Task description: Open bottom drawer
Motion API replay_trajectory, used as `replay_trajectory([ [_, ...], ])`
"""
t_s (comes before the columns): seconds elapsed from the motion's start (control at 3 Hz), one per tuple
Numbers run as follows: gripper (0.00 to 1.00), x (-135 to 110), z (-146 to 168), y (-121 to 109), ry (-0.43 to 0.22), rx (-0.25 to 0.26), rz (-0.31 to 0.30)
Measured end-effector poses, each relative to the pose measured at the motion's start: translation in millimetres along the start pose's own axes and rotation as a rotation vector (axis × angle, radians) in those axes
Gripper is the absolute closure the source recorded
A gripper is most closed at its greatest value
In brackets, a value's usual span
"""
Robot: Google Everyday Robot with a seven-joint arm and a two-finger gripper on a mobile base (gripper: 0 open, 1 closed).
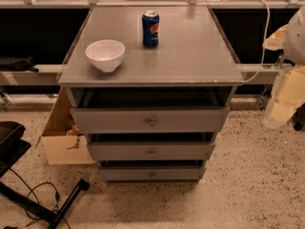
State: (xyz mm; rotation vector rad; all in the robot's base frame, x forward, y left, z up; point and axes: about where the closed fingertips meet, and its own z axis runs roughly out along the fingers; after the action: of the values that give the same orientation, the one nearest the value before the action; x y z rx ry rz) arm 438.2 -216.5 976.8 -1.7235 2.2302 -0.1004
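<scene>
Your gripper (pixel 288 98) hangs pale and cream-coloured well to the right of the desk (pixel 190 56), apart from it. Whether it is wide or narrow you cannot tell. The bottom drawer (pixel 128 174) is the lowest of the desk's three flat grey fronts, with a small round metal knob (pixel 153 175) at its middle. On the desk's smooth grey top stand a round white bowl (pixel 105 55) and an upright blue can (pixel 150 28).
</scene>
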Motion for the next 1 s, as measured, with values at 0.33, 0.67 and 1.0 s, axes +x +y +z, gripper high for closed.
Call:
replay_trajectory([
  [0.33, 0.00, 0, 0, 0, 0.000, 0.000, 0.000],
  [0.67, 0.00, -4, -2, -3, 0.016, 0.022, -0.003],
  [1.0, 0.00, -2, 28, 9, -0.009, 0.009, 0.002],
])
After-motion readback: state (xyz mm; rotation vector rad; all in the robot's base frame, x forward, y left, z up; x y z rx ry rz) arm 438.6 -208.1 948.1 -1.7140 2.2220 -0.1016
